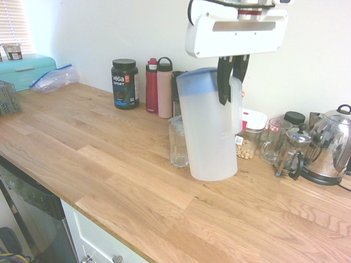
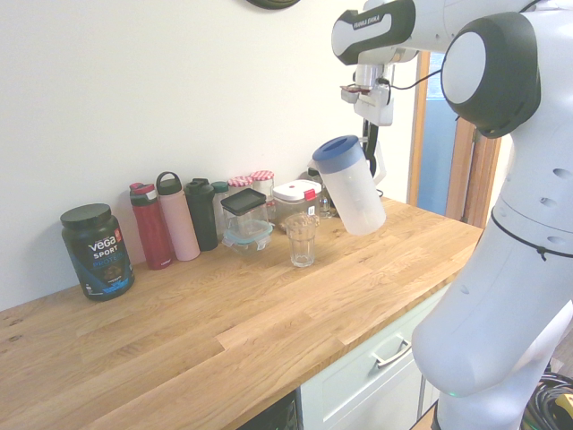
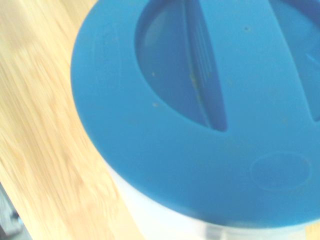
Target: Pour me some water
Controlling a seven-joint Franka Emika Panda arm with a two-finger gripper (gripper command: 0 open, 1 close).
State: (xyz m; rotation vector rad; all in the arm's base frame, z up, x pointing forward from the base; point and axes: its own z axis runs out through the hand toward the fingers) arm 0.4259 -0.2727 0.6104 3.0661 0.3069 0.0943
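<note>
While the pitcher (image 1: 208, 129) hangs tilted just above the wooden surface (image 1: 109, 170), the gripper (image 1: 231, 76) has its dark fingers (image 1: 224, 82) closed on the handle side near the rim, so the translucent body drops away below and in front of them. In the second exterior view the pitcher (image 2: 351, 184) is clearly off the surface (image 2: 224, 331), with its long axis leaning: the blue lid (image 2: 337, 153) end tips toward the empty drinking glass (image 2: 303, 239), and the base swings back under the fingers. The glass (image 1: 178, 141) stands upright on the surface, lower than the fingers and on the far side of the pitcher from the handle; in the first exterior view it sits just beside the pitcher's wall, partly hidden behind it.

The coming move seems to turn on that one relation: the lid's pouring edge has to come over the glass's open mouth, which looks slightly short of it now, below and beyond the lip. More tilt along the present lean should do it, perhaps with a small shift toward the glass.

The wrist view shows the lid (image 3: 200, 110) from above, blurred; no spout opening can be made out there. Whether the pitcher holds water cannot be told
</note>
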